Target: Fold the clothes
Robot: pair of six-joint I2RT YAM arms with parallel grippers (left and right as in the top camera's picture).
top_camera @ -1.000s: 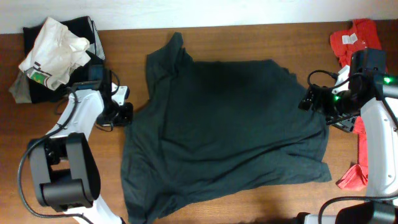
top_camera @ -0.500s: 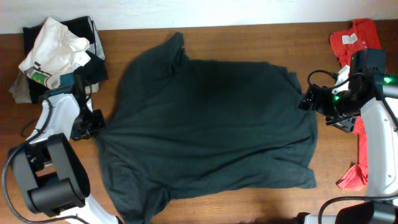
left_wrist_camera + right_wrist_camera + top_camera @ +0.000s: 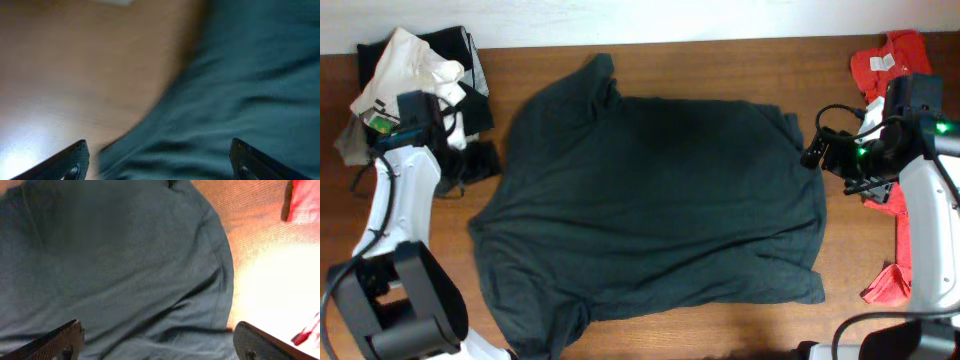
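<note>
A dark T-shirt (image 3: 660, 200) lies spread flat across the middle of the table, collar toward the left. My left gripper (image 3: 485, 160) stands open just off the shirt's left edge. In the left wrist view its gripper (image 3: 160, 162) hovers over that edge (image 3: 150, 145) with nothing held. My right gripper (image 3: 816, 152) is open above the shirt's hem, and in the right wrist view this gripper (image 3: 160, 342) straddles wrinkled cloth (image 3: 150, 280) without gripping it. A red-orange shirt (image 3: 892, 62) lies at the far right.
A heap of white and black clothes (image 3: 405, 75) sits at the back left corner, close behind my left arm. More red cloth (image 3: 885, 282) hangs by the right arm's base. Bare wood (image 3: 880, 200) shows to the right of the dark shirt.
My left gripper dragged the shirt's left side outward, spreading it, then opened, let go and drew back toward the far left. The right gripper barely moved.
</note>
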